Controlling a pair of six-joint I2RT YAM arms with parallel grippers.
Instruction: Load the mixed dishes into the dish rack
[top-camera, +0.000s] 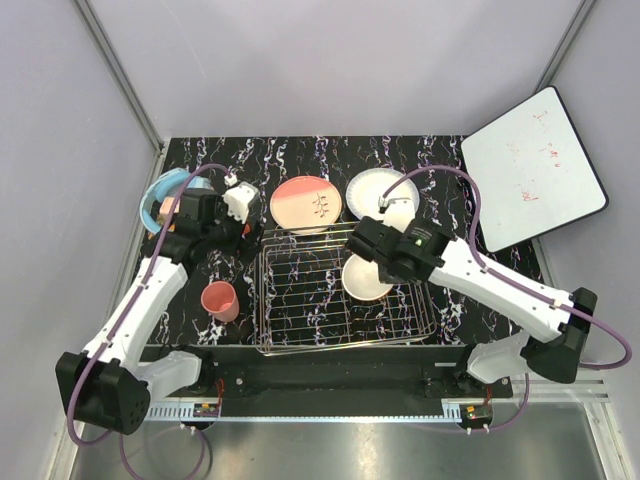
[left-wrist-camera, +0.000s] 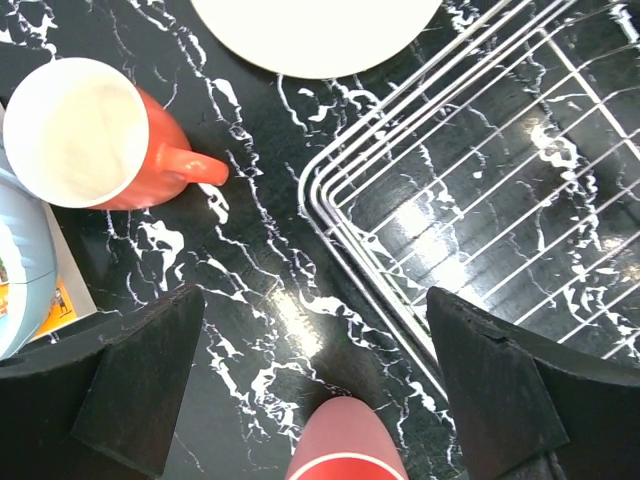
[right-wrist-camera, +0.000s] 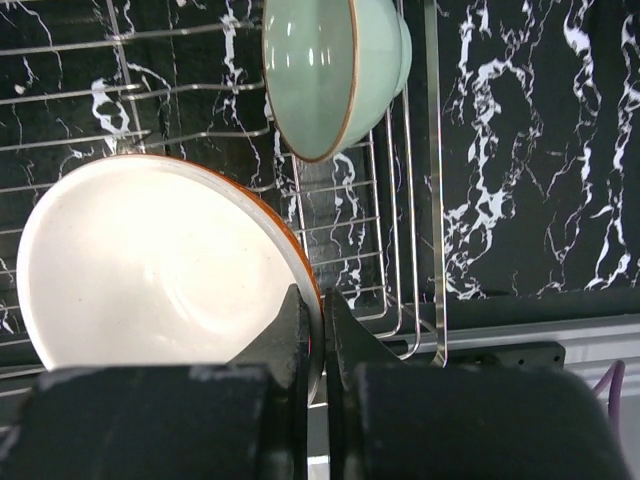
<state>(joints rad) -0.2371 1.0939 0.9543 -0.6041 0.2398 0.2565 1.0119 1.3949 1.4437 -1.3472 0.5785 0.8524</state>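
The dish rack (top-camera: 320, 320) stands mid-table. My right gripper (top-camera: 368, 256) is shut on the rim of the white-and-orange bowl (top-camera: 364, 281) and holds it tilted over the rack's right part; the grip shows in the right wrist view (right-wrist-camera: 323, 320), bowl (right-wrist-camera: 150, 270). The pale green bowl (right-wrist-camera: 335, 70) lies on its side in a rack corner. My left gripper (top-camera: 234, 232) hangs open and empty (left-wrist-camera: 310, 335) over the table left of the rack (left-wrist-camera: 480, 180), with the orange-red mug (left-wrist-camera: 90, 135) beyond it and the pink cup (top-camera: 220, 300) (left-wrist-camera: 345, 450) near it. The salmon-pink plate (top-camera: 306, 203) and white plate (top-camera: 375, 188) lie behind the rack.
A light blue round tub (top-camera: 160, 195) sits at the far left, beside the mug (left-wrist-camera: 15, 270). A white board with red scribbles (top-camera: 533, 170) leans at the back right. A pale plate rim (left-wrist-camera: 320, 30) shows at the top of the left wrist view.
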